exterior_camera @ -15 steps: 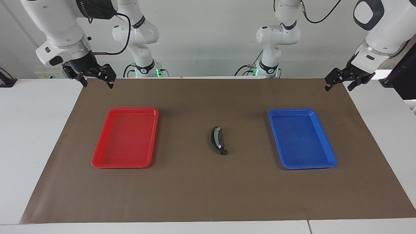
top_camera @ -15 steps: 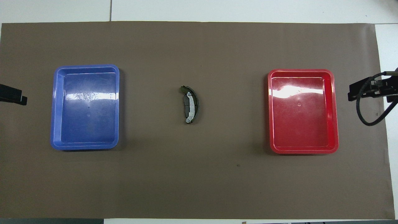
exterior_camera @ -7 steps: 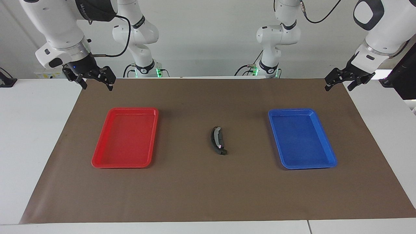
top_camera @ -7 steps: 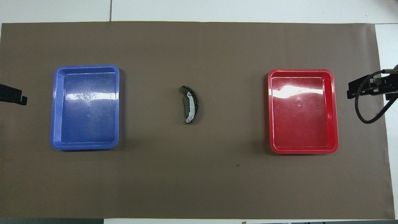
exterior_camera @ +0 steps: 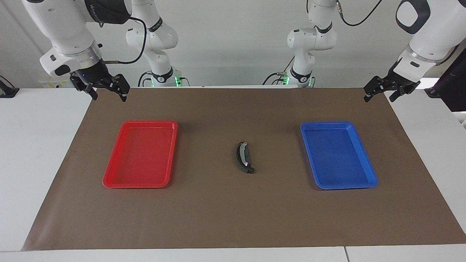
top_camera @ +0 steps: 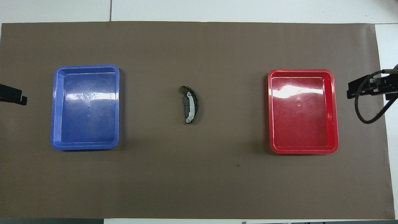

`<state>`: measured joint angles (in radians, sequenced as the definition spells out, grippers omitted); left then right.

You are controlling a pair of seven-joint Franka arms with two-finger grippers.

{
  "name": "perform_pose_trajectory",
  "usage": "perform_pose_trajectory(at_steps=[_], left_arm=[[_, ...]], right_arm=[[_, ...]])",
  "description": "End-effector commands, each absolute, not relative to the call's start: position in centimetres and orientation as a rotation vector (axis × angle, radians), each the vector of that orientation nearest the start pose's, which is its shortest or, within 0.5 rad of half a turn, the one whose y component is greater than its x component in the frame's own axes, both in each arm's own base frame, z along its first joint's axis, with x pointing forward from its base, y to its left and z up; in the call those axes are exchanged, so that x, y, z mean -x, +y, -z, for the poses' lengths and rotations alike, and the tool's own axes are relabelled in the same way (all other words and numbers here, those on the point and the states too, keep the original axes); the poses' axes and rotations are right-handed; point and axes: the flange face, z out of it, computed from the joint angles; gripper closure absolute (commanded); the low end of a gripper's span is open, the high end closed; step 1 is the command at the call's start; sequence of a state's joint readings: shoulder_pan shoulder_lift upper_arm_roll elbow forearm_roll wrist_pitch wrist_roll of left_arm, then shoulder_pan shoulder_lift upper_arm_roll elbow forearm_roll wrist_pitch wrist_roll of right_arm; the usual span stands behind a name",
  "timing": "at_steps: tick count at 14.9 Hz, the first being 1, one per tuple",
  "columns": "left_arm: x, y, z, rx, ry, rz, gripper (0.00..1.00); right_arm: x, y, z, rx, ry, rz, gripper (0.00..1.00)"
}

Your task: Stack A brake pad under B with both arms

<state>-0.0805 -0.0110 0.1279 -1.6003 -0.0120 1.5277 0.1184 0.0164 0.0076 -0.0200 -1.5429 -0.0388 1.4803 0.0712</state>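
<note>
**Pads stacked at mid-mat, both arms parked at the ends**

Facing view: the long curved pad point(exterior_camera: 243, 158) lies on the brown mat point(exterior_camera: 233, 218), between the red tray point(exterior_camera: 109, 180) and the blue tray point(exterior_camera: 367, 180), well apart from both. A shorter dark pad point(exterior_camera: 240, 155) shows along its inner edge, and the two read as one pile; from here I cannot say for sure which lies on top. The right gripper point(exterior_camera: 106, 93) hangs over the mat's corner at the right arm's end of the table, fingers spread and empty. The left gripper point(exterior_camera: 380, 94) hangs over the corner at the left arm's end, its two fingers also apart with nothing between them. Both arms wait, clear of the pile, probably so they do not nudge it.

Overhead view: the long pad point(top_camera: 195, 105) carries a silvery strip, and the short pad point(top_camera: 186, 107) sits tucked in its curve, partly covered. That suggests the short one is underneath, so the stack looks done. Both trays, blue point(top_camera: 54, 105) and red point(top_camera: 335, 109), hold nothing. Only the tips of the left gripper point(top_camera: 14, 95) and right gripper point(top_camera: 362, 88) show at the edges.
</note>
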Motion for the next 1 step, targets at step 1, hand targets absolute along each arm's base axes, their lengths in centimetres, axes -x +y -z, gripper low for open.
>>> perform_pose_trajectory(at_steps=[1], left_arm=[[-53.96,2.80,-61.39,3.142,0.114,-0.094,0.01]], right_arm=[[-54.80,-0.83,-62.82,3.191,0.088,-0.096,0.01]])
